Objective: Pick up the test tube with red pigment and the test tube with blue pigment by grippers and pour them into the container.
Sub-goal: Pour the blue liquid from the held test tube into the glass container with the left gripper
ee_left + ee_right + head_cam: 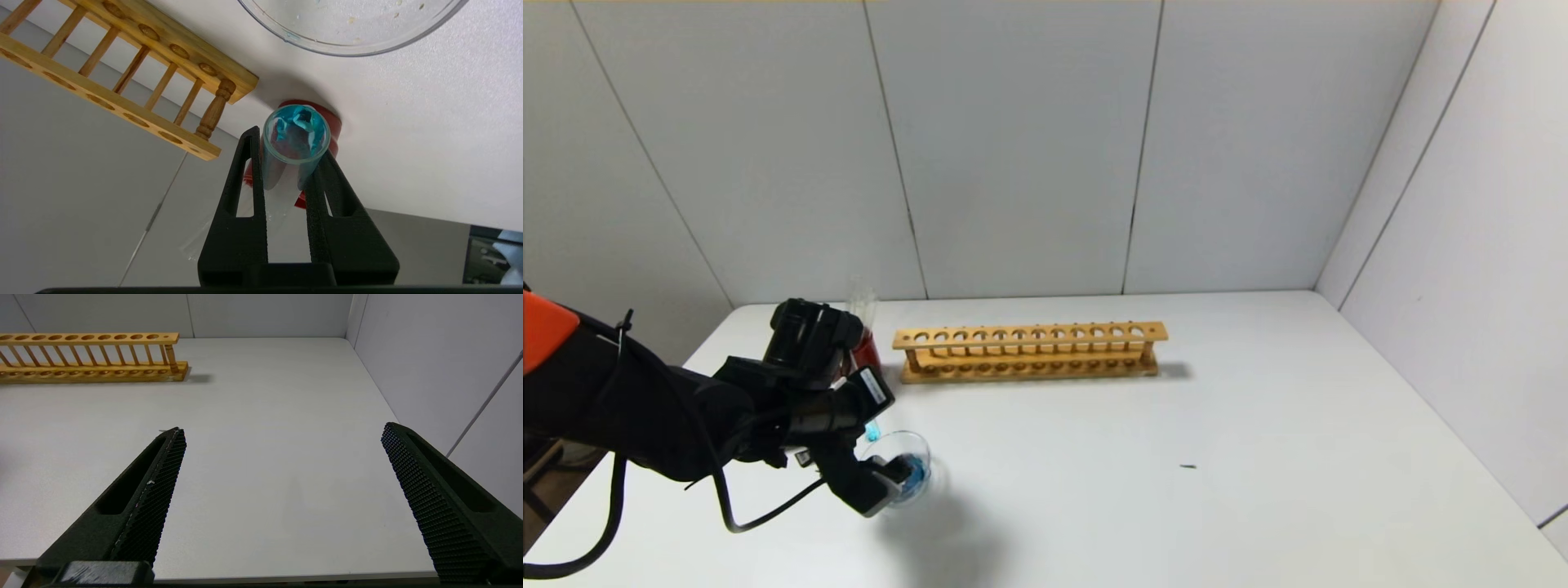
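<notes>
Gripping the test tube with blue pigment [295, 136] between its two black fingers [244, 179], the left gripper [286, 163] hangs over the near left part of the white table [1176, 506]. In the left wrist view the tube's open mouth faces the camera, with teal liquid inside. In the head view the tube is tipped over the container [900, 464], a small clear glass dish with a blue patch in it, just below the gripper.

A dark red cup [867, 353] stands farther back on the table, with clear tubes rising from it, next to the left end of a long wooden test tube rack [1029, 351].

The right gripper [282, 457] hovers over the table's right side, well apart from the dish, its fingers spread wide and holding nothing.
</notes>
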Robot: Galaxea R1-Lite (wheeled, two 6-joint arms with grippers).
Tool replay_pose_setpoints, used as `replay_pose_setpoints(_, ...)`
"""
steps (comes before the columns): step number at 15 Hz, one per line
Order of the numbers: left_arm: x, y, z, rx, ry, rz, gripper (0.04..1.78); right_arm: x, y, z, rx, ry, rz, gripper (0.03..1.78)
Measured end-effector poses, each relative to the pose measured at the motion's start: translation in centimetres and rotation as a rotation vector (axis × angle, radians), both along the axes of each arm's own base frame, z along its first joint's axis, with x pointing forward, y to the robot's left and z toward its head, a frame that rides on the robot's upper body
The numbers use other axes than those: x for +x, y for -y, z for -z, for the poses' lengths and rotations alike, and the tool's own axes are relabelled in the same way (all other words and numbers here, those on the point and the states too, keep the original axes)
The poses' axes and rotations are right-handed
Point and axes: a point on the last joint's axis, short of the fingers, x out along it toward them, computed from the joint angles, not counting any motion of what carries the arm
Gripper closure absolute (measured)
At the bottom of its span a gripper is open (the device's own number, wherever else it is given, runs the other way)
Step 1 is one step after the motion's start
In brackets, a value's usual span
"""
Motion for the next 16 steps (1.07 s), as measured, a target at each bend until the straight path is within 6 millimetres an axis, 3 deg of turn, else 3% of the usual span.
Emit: replay_pose_setpoints(16,-0.9,0.2,-1.5,0.100,0.109,0.042,1.50,0.0,0.0,0.0,0.000,0.000,0.000,0.06)
